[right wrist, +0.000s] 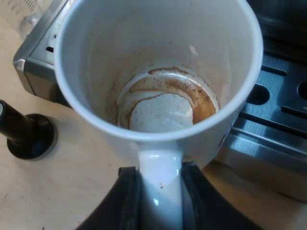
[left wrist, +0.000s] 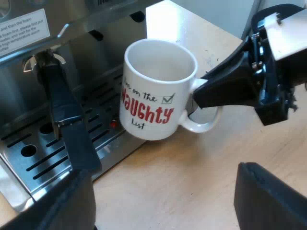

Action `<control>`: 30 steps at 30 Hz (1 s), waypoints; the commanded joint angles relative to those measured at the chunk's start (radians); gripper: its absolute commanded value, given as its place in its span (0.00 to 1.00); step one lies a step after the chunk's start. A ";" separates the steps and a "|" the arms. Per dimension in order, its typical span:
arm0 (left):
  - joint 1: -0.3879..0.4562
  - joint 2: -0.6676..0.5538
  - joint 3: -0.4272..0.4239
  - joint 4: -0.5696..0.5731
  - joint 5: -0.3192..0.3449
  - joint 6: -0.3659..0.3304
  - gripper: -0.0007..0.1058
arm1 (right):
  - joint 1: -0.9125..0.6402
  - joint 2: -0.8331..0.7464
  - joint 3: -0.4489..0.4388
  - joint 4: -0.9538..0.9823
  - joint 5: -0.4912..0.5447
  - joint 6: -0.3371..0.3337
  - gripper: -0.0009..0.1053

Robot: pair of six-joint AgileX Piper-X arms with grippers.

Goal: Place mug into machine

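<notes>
Mug at the drip tray's front edge, gripped by its handle

Mug (left wrist: pixel 156 91) is white, with red and black lettering on its side, and stands about upright with its mouth facing up. It sits at the front edge of the drip tray (left wrist: pixel 48 158), part of its base over the slotted metal and part over the wooden table (left wrist: pixel 192 182). Whether the base touches either surface cannot be told. Brown coffee residue (right wrist: pixel 168 93) rings the bottom of the inside.

Right gripper (right wrist: pixel 160 191) is clamped on the mug's handle, one black finger on each side of the white loop.

Left gripper (left wrist: pixel 163 191) hovers over the table just before the tray. Its fingers (left wrist: pixel 268 196) are spread well apart and hold nothing.

Espresso machine (left wrist: pixel 96 52) stands directly behind the mug. A metal holder (left wrist: pixel 45 60) is locked into its front, and its dark handle (left wrist: pixel 67 120) slants out over the tray, beside the mug and apart from it. A small red spot (left wrist: pixel 113 123) shows on the tray near the mug's base.

Tamper (right wrist: pixel 26 136) with a black knob stands on the table near the tray's corner, apart from the mug.
</notes>
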 commanded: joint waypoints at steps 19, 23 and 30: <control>-0.003 -0.002 -0.002 -0.019 -0.012 -0.001 0.60 | 0.001 0.216 -0.194 -0.064 -0.019 -0.029 0.01; -0.003 -0.002 -0.002 -0.019 -0.012 -0.001 0.60 | 0.001 0.248 -0.215 -0.069 -0.016 -0.032 0.01; -0.003 -0.002 -0.002 -0.019 -0.012 -0.001 0.60 | 0.001 0.293 -0.219 -0.095 -0.009 -0.032 0.01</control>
